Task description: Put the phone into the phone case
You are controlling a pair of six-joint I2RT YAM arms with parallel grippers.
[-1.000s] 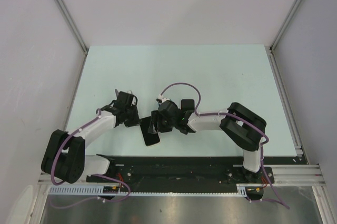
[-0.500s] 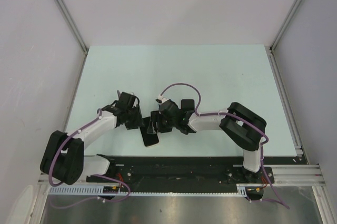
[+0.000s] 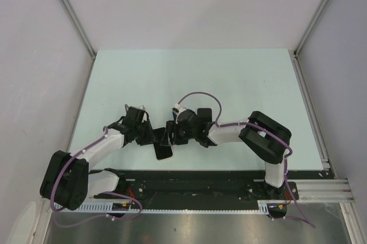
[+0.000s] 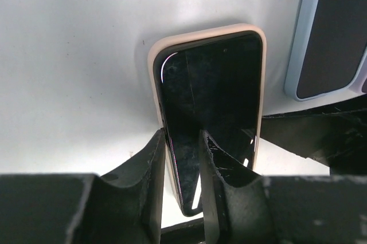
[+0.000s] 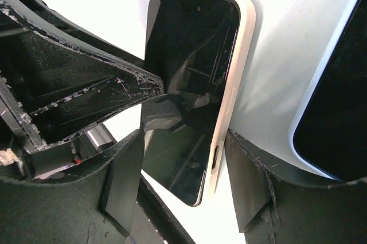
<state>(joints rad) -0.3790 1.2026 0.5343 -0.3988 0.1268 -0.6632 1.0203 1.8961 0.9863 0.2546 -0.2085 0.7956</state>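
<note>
- Appears to be the seating step: phone [image 4: 209, 101] already bedded at its far end in the cream case [image 5: 243, 38], with the pressing home not yet plainly finished.
- Calls next, as a judgement, for an even push down along the long edge away from the blue-rimmed slab [image 4: 335, 26], with the case kept from sliding and the bedded end from levering out.
- Lies on the worktop [image 3: 189, 78] just beside the slab, roughly alongside it and apart from it.
- Left hand [image 4: 181, 141]: drawn nearly together, nipping the phone's long edge on the side away from the slab.
- Right hand [image 5: 183, 141]: spread to the phone's width, fingers [image 5: 246, 181] against both long sides, one between phone and slab; looks to be clamping it.
- Shows a dark, glossy, unlit screen that mirrors the hands, inside a thin cream rim with rounded corners and a slot on the slab side.
- Cannot tell whether the edge away from the slab sits fully under the rim.
- Looks slick and stiff; likely to skid under a slanted push.
</note>
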